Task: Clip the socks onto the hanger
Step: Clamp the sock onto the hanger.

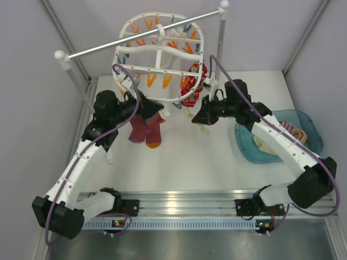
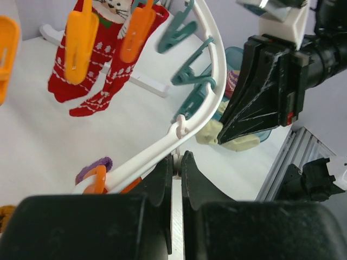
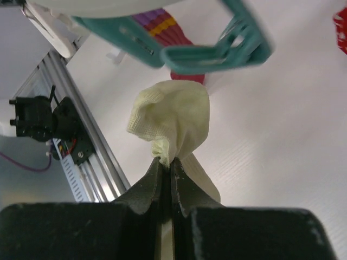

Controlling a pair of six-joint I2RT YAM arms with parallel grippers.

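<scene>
- Left claw [image 2: 176, 162]: jaws pressed together on the lower rim of the white hanger [image 2: 219, 65], beside an orange clip [image 2: 96, 179].
- Maroon socks [image 1: 145, 129] hang clipped just below that claw.
- Right claw [image 3: 167, 165]: clamped on a bunched cream sock [image 3: 173, 116], which sits just under a teal clip [image 3: 217, 54] on the hanger's near rim.
- Blue basin [image 1: 312, 127], far right, holds a striped sock.

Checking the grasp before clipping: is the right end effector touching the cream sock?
Touching. The right wrist view shows the right end effector shut on the cream sock, with fabric bunched just beyond the pinch.
</scene>
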